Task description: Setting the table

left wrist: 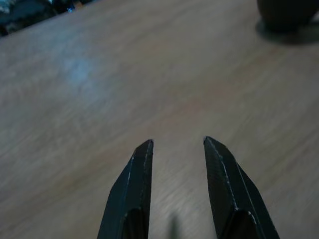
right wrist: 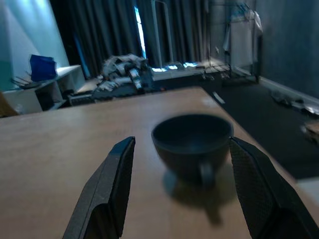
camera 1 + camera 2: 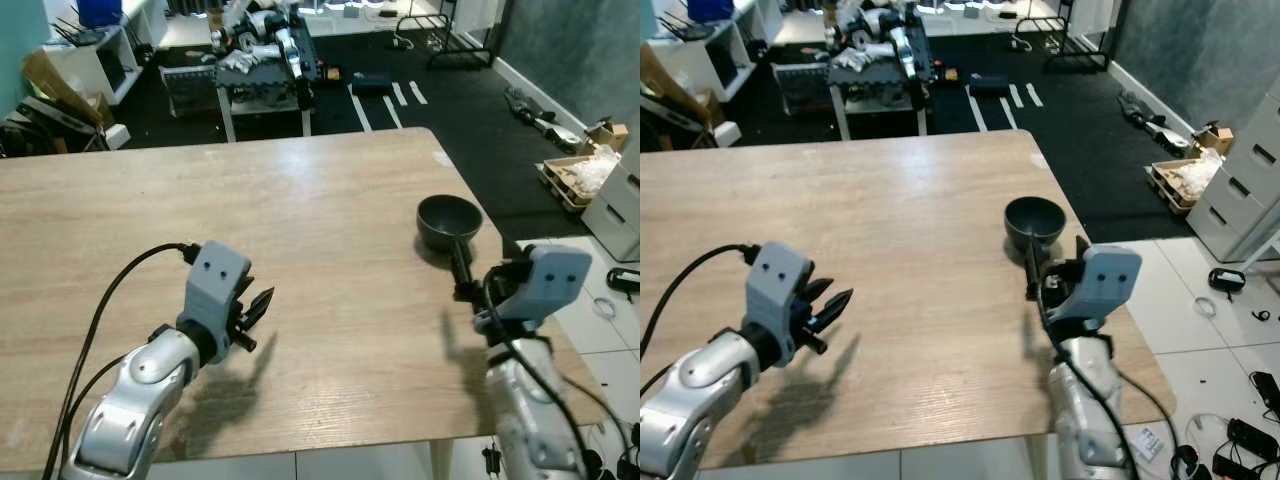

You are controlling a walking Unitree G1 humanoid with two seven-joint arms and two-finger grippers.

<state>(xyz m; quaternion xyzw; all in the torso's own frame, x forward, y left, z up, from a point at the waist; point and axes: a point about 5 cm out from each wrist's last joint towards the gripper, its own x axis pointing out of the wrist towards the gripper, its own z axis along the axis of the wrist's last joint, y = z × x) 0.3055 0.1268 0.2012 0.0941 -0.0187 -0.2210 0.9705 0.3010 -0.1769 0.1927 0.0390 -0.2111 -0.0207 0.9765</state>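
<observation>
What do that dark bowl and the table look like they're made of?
The bowl looks like dark grey glazed ceramic or stoneware, possibly plastic: its smooth rim has only a dull sheen, so I can't be sure. The table looks like light wood or wood-look laminate: pale grain streaks run along it, and a soft glare suggests a smooth sealed finish.

A pale wooden table [image 3: 300, 230] fills the lower frame. Beyond it lies dark floor [image 3: 440, 110] with white stripes [image 3: 390, 100]. At top centre stands a cluttered dark-topped bench [image 3: 262, 75]; at upper left, white shelves [image 3: 105, 50] and cardboard [image 3: 55, 85]. At right are a dark wall [image 3: 580, 50], white drawers [image 3: 620, 200] and pale tiles [image 3: 600, 320]. Dark curtains [image 2: 149, 35] hang at the far end.
</observation>
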